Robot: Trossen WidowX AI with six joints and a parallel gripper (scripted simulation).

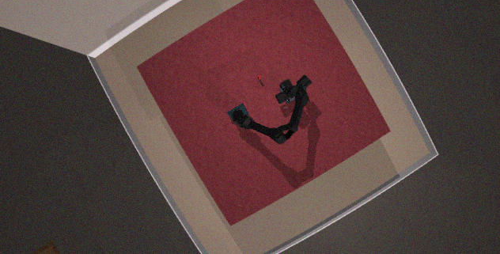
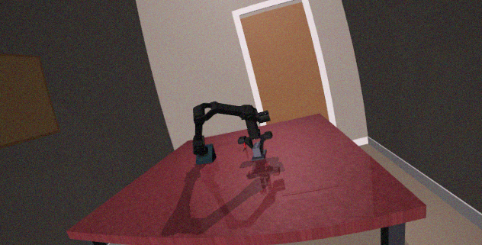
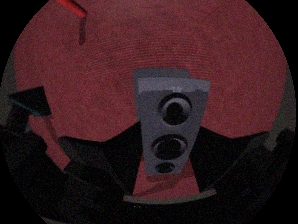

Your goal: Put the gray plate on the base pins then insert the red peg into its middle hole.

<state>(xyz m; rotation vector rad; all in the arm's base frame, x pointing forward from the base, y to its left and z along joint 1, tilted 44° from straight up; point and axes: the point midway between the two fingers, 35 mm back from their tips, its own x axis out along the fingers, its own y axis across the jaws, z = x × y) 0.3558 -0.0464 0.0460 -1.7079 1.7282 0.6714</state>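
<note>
Gray plate (image 3: 194, 125) clamped in the tool (image 1: 286, 96) (image 2: 258, 149) (image 3: 162, 121), apparently above the base, red peg (image 1: 259, 77) (image 2: 245, 146) (image 3: 73, 7) apart, plate's holes without the peg.

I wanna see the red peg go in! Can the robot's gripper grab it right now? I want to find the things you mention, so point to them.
Probably not yet: the gripper (image 3: 162, 121) is shut on the gray plate (image 3: 195, 127). Nothing seems to block the red peg (image 1: 259, 77) (image 3: 72, 7), though.

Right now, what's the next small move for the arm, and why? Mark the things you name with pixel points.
I'd probably ease the gripper (image 1: 288, 93) (image 2: 256, 140) (image 3: 162, 121) slightly lower, keeping its hold, to seat the gray plate (image 2: 257, 150) (image 3: 173, 129). The plate is between its fingers, over a gray block, and the red peg (image 1: 259, 77) (image 2: 245, 146) (image 3: 74, 8) stands apart, so the plate seems first. Whether the pins line up, I cannot tell.
</note>
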